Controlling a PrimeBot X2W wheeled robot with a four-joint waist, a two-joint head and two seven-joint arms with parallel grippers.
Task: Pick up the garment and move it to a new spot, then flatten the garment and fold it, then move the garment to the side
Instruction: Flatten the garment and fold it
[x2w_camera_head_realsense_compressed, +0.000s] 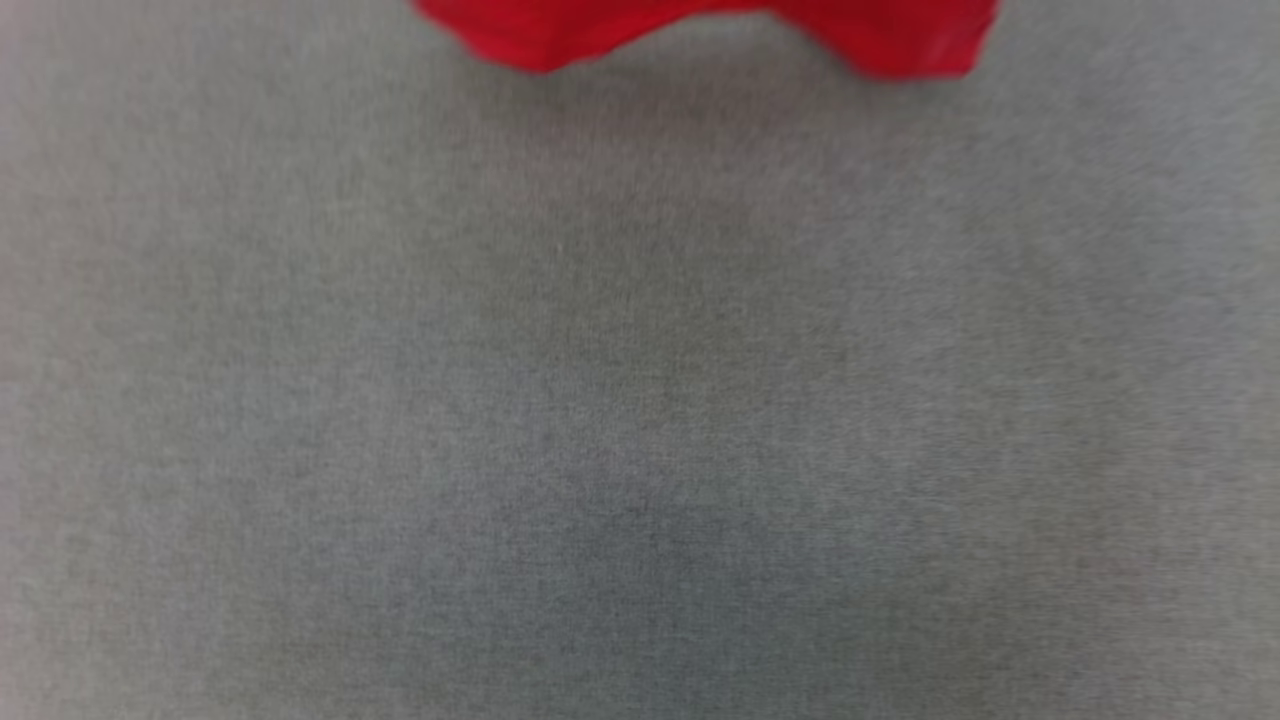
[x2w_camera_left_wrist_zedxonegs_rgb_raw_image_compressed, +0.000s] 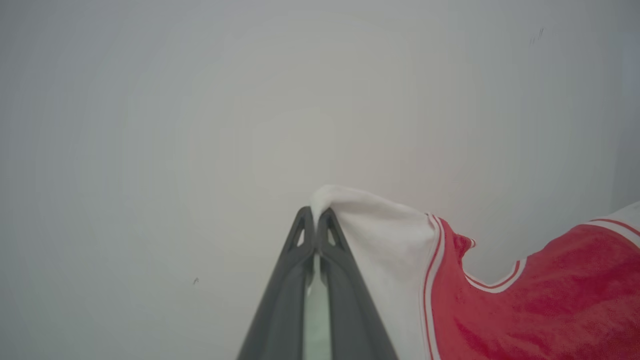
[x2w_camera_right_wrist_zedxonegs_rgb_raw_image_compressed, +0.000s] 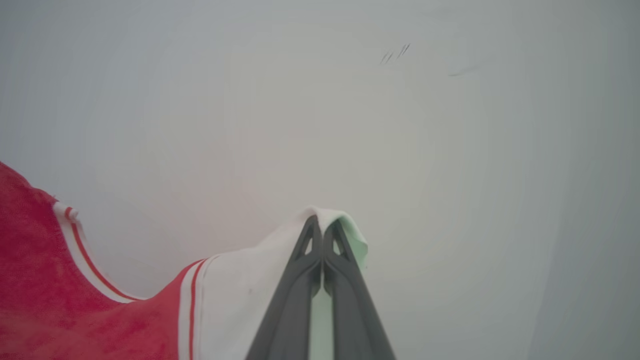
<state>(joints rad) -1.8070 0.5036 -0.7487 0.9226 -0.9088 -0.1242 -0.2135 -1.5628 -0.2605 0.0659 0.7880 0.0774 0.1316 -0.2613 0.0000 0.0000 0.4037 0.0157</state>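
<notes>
Pinching one garment at two spots: left gripper, right gripper.

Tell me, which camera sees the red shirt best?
The left wrist view: the garment shows its white sleeve pinched in the left gripper, striped collar and red body. The right wrist view shows a sleeve in the right gripper and less red. The head view catches a blurry red edge.

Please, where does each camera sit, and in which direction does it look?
Head view: on the head, facing down at a grey surface; the garment shows at top.
Left wrist view: on that wrist, looking along the left end effector, shut on a white sleeve.
Right wrist view: likewise, along the right end effector, shut on the other sleeve.
Shared: both wrist views show the striped collar.
</notes>
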